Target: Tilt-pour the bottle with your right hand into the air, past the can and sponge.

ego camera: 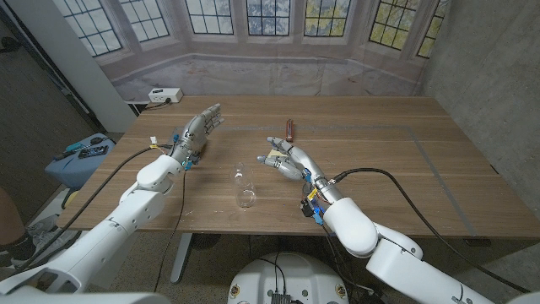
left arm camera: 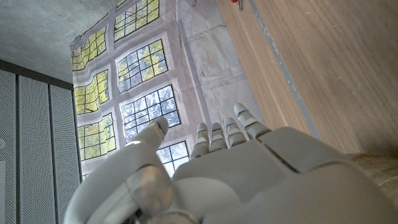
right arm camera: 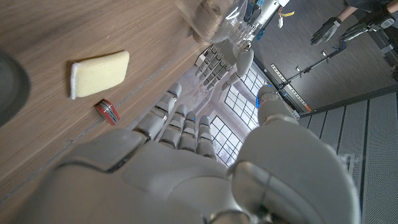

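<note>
Left hand (ego camera: pixel 198 131): on the surface (ego camera: pixel 380 160) at its left part, fingers extended and apart, holding nothing. Bottle (ego camera: pixel 244 187): clear, apparently upright, near the front edge between the two hands, touching neither. Right hand (ego camera: pixel 285 159): just right of and beyond the bottle, fingers spread, empty. Sponge (right arm camera: pixel 99 73): yellow, lying flat just beside the right hand. Can (ego camera: pixel 288 130): dark red, on its side beyond the sponge.

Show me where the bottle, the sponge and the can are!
bottle (ego camera: pixel 245 187), head view, on its clear body.
sponge (right arm camera: pixel 99 73), right wrist view, middle of its yellow face.
can (right arm camera: pixel 106 110), right wrist view, on its red side.
</note>
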Action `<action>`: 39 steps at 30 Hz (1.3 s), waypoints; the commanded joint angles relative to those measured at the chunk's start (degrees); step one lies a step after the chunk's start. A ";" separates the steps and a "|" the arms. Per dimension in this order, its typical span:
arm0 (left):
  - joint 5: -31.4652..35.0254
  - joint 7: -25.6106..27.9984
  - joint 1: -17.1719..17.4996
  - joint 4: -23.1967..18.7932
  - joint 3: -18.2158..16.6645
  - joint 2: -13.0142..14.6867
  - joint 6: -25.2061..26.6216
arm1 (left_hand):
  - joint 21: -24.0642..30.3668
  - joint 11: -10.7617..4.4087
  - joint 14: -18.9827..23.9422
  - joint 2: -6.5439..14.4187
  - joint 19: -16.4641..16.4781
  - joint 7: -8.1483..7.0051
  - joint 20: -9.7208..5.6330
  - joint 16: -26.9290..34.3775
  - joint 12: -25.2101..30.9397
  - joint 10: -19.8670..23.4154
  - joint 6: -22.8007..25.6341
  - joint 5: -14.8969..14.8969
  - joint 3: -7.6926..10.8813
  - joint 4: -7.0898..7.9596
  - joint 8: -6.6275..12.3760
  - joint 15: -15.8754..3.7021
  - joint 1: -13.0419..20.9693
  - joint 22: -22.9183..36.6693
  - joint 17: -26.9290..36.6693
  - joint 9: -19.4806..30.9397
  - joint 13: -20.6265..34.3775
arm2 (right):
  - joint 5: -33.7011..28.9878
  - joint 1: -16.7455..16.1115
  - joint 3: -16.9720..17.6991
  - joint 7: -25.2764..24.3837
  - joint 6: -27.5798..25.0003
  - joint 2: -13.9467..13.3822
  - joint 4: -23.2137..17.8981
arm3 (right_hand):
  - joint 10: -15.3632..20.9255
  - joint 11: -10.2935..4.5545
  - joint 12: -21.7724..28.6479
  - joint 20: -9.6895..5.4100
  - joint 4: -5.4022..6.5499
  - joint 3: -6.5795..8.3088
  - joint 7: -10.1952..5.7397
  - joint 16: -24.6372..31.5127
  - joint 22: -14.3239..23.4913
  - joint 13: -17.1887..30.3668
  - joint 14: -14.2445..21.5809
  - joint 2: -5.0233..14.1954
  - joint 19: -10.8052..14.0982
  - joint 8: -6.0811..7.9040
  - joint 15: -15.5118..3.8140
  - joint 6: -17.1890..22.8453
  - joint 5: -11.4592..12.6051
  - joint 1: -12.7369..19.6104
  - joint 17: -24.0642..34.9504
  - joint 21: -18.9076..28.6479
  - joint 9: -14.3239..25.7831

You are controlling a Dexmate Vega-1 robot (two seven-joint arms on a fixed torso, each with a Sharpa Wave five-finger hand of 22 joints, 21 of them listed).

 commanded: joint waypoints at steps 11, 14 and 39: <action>-1.13 -2.83 -0.86 2.98 -0.25 -0.13 -1.25 | -0.36 0.23 0.54 -0.03 0.68 0.14 0.11 0.28 0.24 0.45 0.56 0.29 -0.12 -0.13 0.12 0.00 0.87 0.06 0.30 0.34 0.23 | -2.14 4.57 -2.77 5.68 3.61 0.73 4.81 | 0.56 -0.10 0.53 0.15 0.46 -0.35 -0.07 0.15 0.20 0.30 0.79 -1.82 0.11 0.39 -0.05 0.47 0.58 1.03 0.21 0.01 0.13; -1.38 -3.19 -0.92 3.45 -0.20 -0.36 -1.39 | -0.42 0.23 0.53 -0.02 0.70 0.17 0.14 0.27 0.24 0.48 0.61 0.30 -0.12 -0.13 0.13 0.00 0.91 0.06 0.30 0.35 0.23 | -2.38 4.59 -3.10 5.74 2.99 1.10 4.78 | 0.60 -0.10 0.54 0.14 0.45 -0.34 -0.01 0.13 0.20 0.32 0.79 -2.02 0.15 0.38 -0.08 0.44 0.62 1.27 0.23 0.02 0.14; -2.33 -6.42 -2.14 6.19 0.41 -1.10 -1.94 | -0.90 0.29 0.63 -0.01 1.00 0.11 0.12 0.26 0.20 0.47 0.66 0.31 -0.22 -0.06 0.07 0.03 1.17 0.08 0.34 0.36 0.24 | -6.04 5.90 -6.16 5.35 -1.38 3.39 5.14 | -0.48 0.13 0.17 0.33 0.48 0.14 0.34 -0.14 0.24 0.55 0.28 -2.98 -0.18 0.10 -0.07 -0.48 0.79 3.89 0.33 -0.13 0.25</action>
